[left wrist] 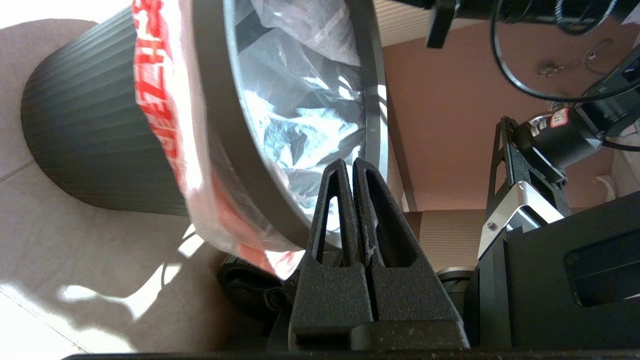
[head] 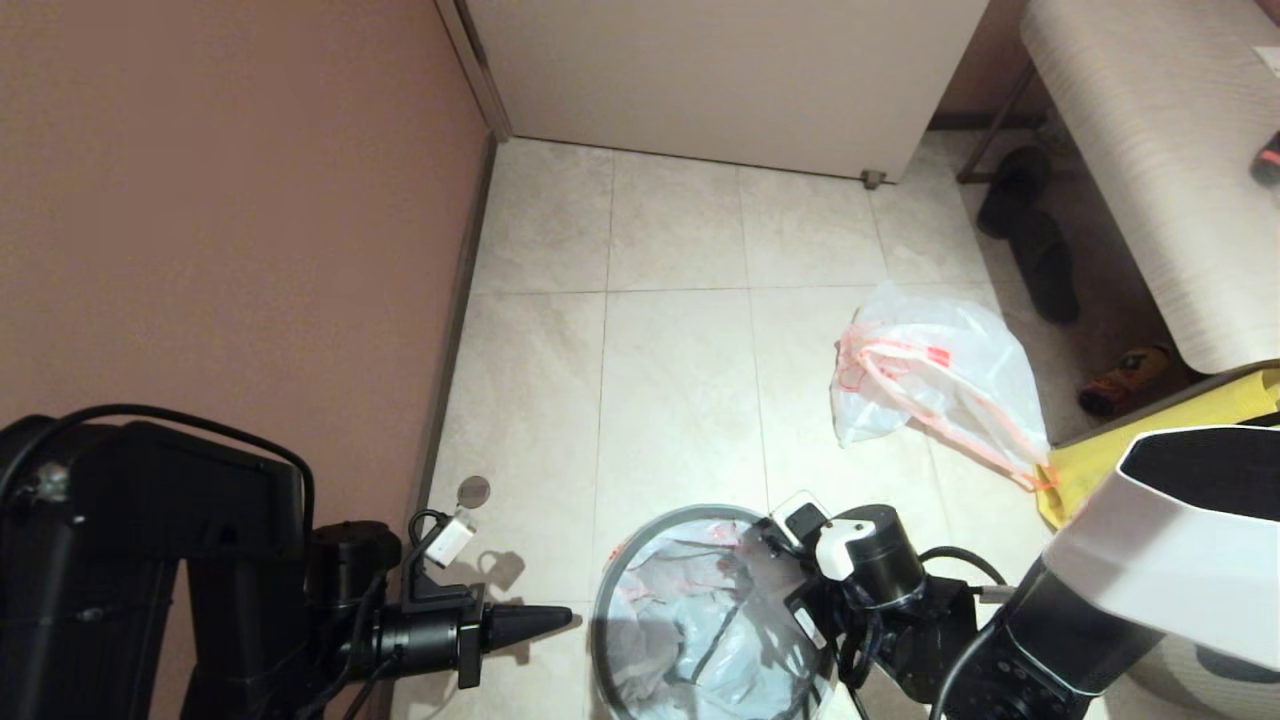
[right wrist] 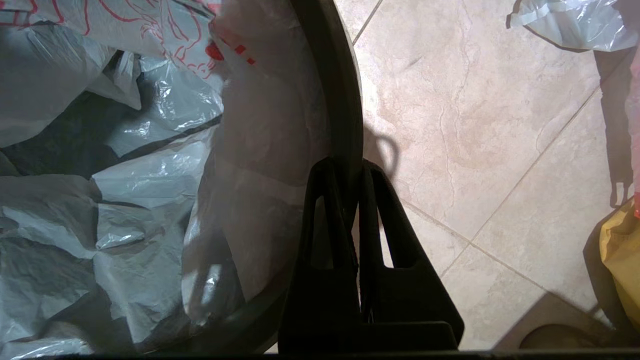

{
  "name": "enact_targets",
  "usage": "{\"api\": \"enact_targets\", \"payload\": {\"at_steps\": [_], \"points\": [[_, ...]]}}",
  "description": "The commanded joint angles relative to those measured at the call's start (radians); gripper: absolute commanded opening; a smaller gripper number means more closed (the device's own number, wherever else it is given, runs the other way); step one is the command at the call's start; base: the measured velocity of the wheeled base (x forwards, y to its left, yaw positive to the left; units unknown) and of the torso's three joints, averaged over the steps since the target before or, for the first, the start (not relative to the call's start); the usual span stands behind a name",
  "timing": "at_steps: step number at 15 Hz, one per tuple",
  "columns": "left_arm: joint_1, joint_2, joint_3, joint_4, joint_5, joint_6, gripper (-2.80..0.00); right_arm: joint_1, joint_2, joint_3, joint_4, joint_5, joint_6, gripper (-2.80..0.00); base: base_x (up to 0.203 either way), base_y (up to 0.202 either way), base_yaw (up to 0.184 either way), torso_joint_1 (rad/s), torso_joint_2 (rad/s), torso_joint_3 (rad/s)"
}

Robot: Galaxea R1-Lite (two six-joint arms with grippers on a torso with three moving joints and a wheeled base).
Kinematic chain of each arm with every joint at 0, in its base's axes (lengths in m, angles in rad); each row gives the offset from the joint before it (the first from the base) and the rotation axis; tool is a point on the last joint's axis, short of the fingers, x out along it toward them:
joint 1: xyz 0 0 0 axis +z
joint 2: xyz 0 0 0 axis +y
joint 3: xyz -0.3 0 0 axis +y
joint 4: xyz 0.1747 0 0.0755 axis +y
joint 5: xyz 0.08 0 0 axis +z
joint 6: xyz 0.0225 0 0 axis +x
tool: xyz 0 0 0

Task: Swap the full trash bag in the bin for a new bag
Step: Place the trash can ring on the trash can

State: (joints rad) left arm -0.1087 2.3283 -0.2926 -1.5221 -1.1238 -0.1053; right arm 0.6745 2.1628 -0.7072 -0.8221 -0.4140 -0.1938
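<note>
The bin [head: 610, 640] sits at the bottom centre of my head view, its grey hoop [head: 640, 530] ringing the mouth and the new bag [head: 700, 640] lining it, crumpled white plastic with red print, its hem folded out over the ribbed dark wall. My right gripper [right wrist: 352, 170] is at the bin's right edge, jaws pressed together on the hoop with a fold of the bag there. My left gripper [head: 560, 620] hangs level just left of the bin, apart from it, its 2 fingers [left wrist: 370, 200] pressed together on nothing. The full trash bag [head: 930, 375] lies on the tiled floor [head: 680, 400] right of centre, well apart from the bin, its pink drawstring trailing toward a yellow bag [head: 1100, 470] at the right edge.
</note>
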Motion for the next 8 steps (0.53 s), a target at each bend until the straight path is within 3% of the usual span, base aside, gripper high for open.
{"api": "enact_targets", "payload": {"at_steps": [1,8], "points": [[0.0,-0.003,0.001,-0.048,-0.007,-0.001,-2.8,-0.002,0.048,-0.012,-0.003,-0.002,-0.003,-2.8,0.0,0.0,0.0,0.0,0.0,0.0],[0.0,-0.006,0.003,-0.048,-0.007,-0.002,-2.8,-0.025,0.122,-0.078,-0.003,0.0,-0.058,-2.8,0.0,0.0,0.0,0.0,0.0,0.0]]}}
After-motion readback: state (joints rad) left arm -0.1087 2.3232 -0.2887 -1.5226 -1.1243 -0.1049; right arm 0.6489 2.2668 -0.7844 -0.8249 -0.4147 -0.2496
